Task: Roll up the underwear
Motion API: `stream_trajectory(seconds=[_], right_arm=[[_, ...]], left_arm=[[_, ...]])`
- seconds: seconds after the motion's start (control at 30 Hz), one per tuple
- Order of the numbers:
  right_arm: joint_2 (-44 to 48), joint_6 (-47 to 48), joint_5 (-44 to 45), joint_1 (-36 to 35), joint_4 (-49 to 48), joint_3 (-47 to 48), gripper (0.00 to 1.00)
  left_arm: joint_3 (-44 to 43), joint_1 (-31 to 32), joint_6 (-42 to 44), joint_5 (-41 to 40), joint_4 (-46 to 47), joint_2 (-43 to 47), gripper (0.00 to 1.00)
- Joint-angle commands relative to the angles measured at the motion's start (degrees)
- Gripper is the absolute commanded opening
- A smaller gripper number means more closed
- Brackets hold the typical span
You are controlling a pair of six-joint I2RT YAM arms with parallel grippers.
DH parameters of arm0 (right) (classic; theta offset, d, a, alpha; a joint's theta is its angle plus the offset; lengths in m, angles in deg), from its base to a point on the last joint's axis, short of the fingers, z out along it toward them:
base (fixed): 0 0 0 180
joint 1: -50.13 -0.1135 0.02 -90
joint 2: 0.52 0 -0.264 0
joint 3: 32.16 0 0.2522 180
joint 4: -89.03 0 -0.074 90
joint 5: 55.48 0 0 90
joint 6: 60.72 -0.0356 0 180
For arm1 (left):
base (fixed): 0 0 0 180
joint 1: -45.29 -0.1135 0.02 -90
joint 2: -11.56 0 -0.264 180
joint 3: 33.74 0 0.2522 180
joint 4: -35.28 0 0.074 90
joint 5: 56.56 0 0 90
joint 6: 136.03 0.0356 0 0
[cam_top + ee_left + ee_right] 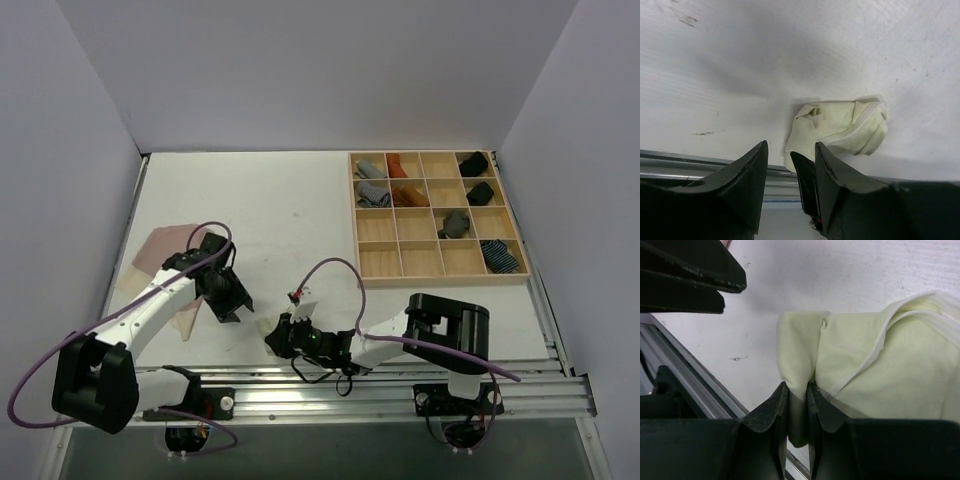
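The pale yellow-green underwear (840, 127) lies bunched into a loose bundle near the table's front edge, small in the top view (266, 327). My right gripper (797, 387) is shut on a fold of the yellow-green underwear (880, 370) at the bundle's near side, low by the front rail (277, 337). My left gripper (790, 145) stands open just left of the bundle, apart from it (230, 297). The dusty pink underwear (160, 250) with its beige part lies flat at the left, partly under the left arm.
A wooden compartment tray (399, 262) stands at the back right, with grey, rust, black and blue-striped rolls in several cells. The metal rail (400, 385) runs along the table's front edge, right in front of the bundle. The left gripper's fingers (690, 275) show at the right wrist view's top left.
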Motion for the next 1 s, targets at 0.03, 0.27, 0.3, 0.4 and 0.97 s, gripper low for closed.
stream_trajectory(seconds=[0.03,0.27,0.3,0.4,0.97], right_arm=[[-4.5,-4.0,-6.9,0.8,0.2,-8.8,0.04],[-6.4,-6.6,-7.3,1.7,-6.2,-12.9,0.05],[-6.5,-6.9,-7.3,1.9,-6.7,-13.3,0.06],[-7.1,-7.4,-7.5,2.0,-8.7,-14.2,0.07],[-7.8,-6.2,-9.3,2.7,-7.7,-12.1,0.13]], left_arm=[[6.1,0.1,1.6,7.6,11.6,3.4,0.5],[11.1,0.3,2.5,11.0,17.4,5.1,0.51],[11.6,0.5,2.3,12.2,18.6,5.2,0.51],[13.2,1.2,1.8,12.4,22.1,5.1,0.51],[16.2,6.4,0.8,13.0,31.2,-3.3,0.32]])
